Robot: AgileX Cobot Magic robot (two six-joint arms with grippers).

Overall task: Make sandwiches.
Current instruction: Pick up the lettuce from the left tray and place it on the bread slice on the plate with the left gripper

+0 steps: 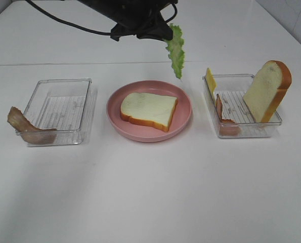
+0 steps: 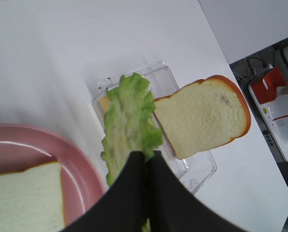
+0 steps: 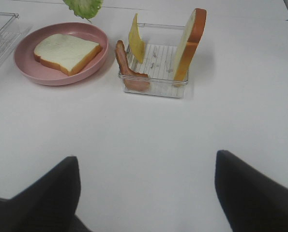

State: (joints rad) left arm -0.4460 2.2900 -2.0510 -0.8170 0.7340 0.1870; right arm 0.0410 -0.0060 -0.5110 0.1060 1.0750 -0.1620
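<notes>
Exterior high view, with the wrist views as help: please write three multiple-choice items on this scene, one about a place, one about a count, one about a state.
1. Where does the flat bread slice lie?
A. on the pink plate
B. on the bare table
C. upright in a tray

2. How many bacon strips show?
A. one
B. two
C. three

3. How is the left gripper?
A. open, empty
B. shut on the lettuce
C. shut on cheese

Answers:
1 A, the plate's rim rings the slice.
2 B, one hangs over the left tray's corner, and another leans in the right tray.
3 B, its fingers pinch the lettuce's end.
</notes>
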